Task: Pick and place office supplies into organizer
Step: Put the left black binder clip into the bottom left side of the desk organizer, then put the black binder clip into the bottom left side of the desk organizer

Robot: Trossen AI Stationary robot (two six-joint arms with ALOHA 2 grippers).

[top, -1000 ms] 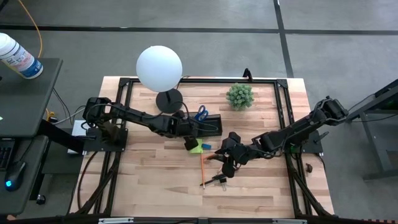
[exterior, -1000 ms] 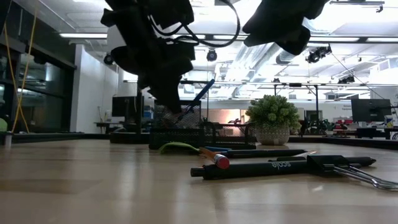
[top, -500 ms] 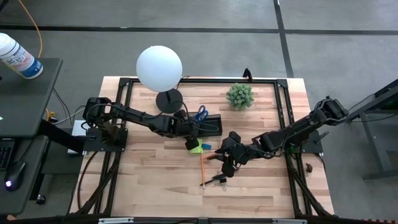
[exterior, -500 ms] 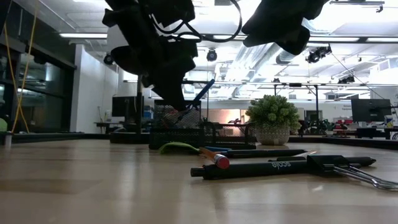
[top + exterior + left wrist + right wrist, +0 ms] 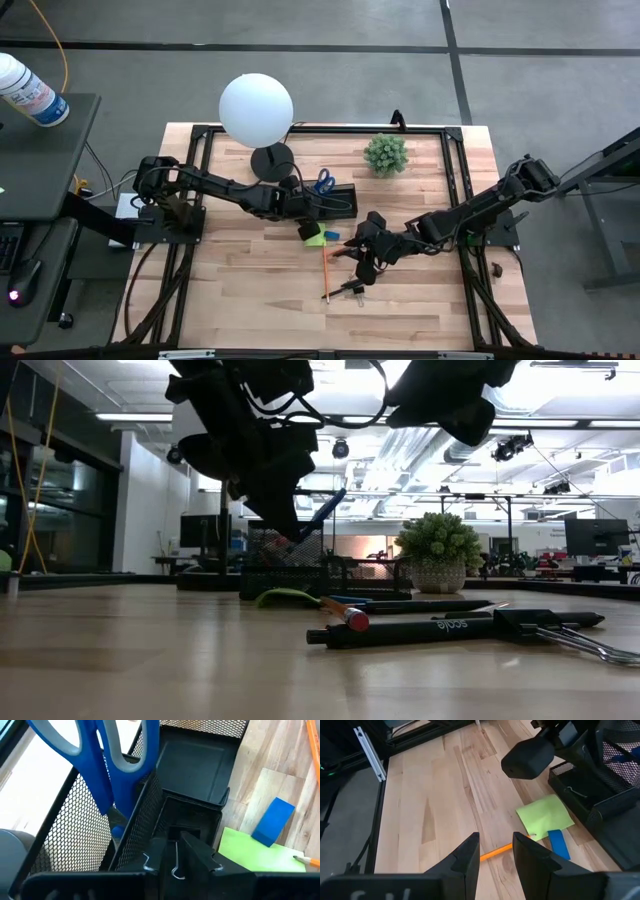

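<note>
The dark mesh organizer point(image 5: 335, 198) point(image 5: 195, 765) stands on the table. The blue-handled scissors point(image 5: 100, 750) point(image 5: 325, 182) stand blades-down in its mesh cup. My left gripper point(image 5: 175, 860) point(image 5: 305, 228) hovers over the organizer's near end, opening to let go of a small black binder clip. On the table beside the organizer lies the lime sticky-note pad point(image 5: 545, 817) point(image 5: 316, 239), with the blue block point(image 5: 559, 844) partly on it. My right gripper point(image 5: 495, 855) point(image 5: 363, 268) is open above the orange pencil point(image 5: 495, 852) point(image 5: 327, 268). A dark pen point(image 5: 420, 630) and another clip point(image 5: 545, 622) lie on the wood. My left gripper is starting to release the binder clip between its two fingers, coming from above. The silver wire handles point(image 5: 175, 867) show between and beside the fingertips. The clip is lifted clear, over the organizer's open compartment point(image 5: 185, 820). The fingers themselves hide the clip's body.
The white globe lamp point(image 5: 256, 110) on its round black base point(image 5: 272, 160) stands just past the organizer's left end. The small potted plant point(image 5: 386, 153) point(image 5: 440, 550) sits toward the far right. Black frame rails point(image 5: 458, 200) border the table. Bare wood lies near the front left point(image 5: 240, 290).
My left gripper has moved a little toward the organizer and slightly up, and is starting to open. My right gripper has stayed about where it was, and the things on the table have not moved.
</note>
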